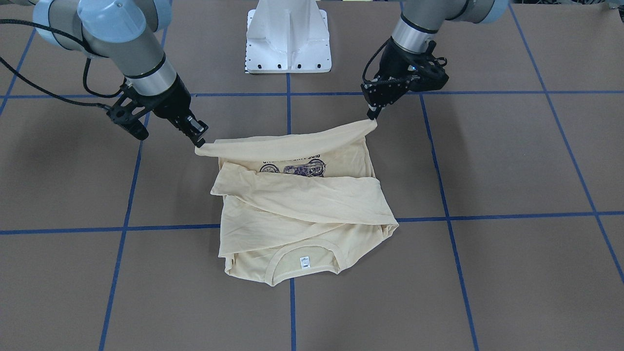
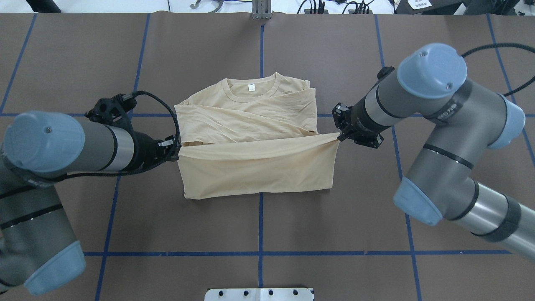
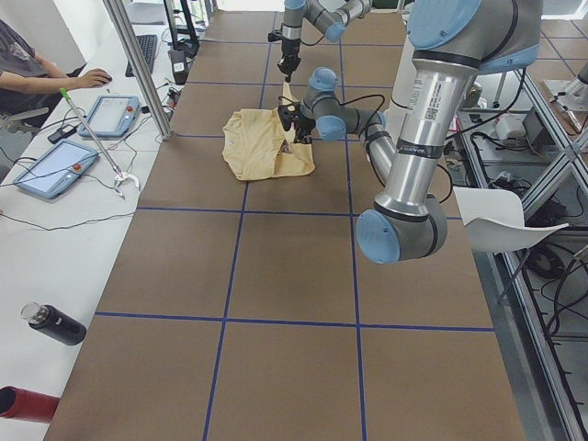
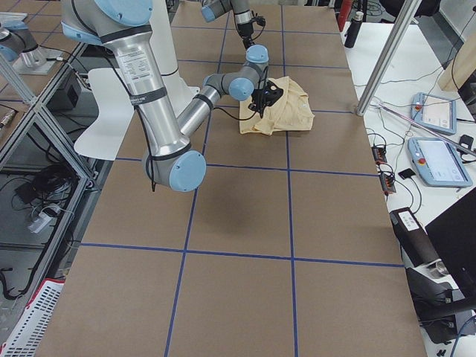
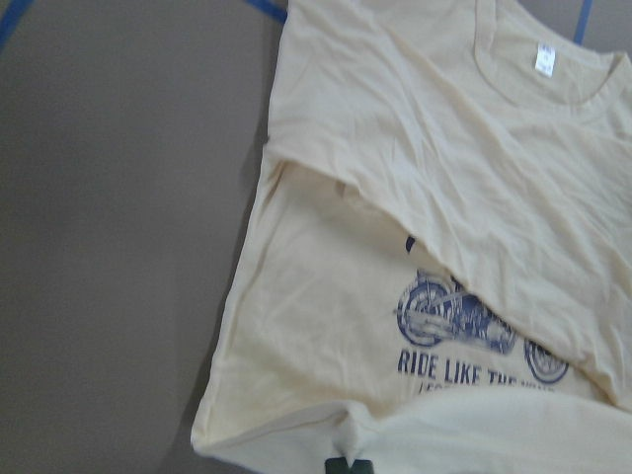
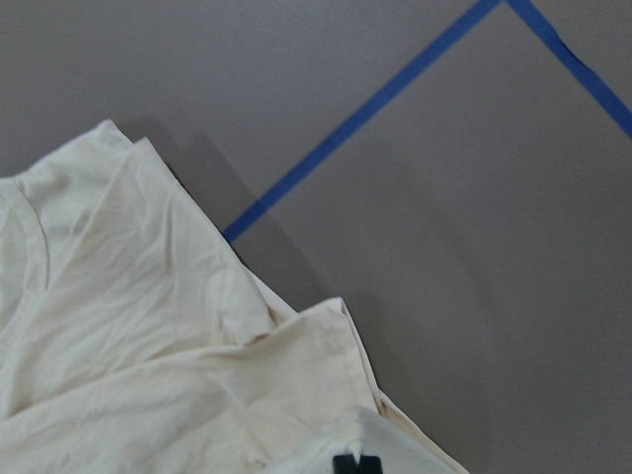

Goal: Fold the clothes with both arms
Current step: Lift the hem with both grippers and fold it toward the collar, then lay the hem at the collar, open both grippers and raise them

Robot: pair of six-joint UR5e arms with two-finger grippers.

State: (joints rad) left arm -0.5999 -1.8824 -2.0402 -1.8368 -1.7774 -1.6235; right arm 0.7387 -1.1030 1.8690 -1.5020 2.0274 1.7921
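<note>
Cream T-shirt [image 2: 250, 167] lies central on the table [image 2: 334, 234], collar at 12 o'clock; my left gripper [image 2: 177, 146] at 9 o'clock and right gripper [image 2: 339, 134] at 3 o'clock each pinch a hem corner, jaws closed on cloth; hem held taut, presumably so it folds evenly collarward.

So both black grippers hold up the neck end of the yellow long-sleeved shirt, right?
Not the neck end: the black left gripper and right gripper hold up the hem end of the yellow long-sleeved shirt, as the overhead exterior view shows.
</note>
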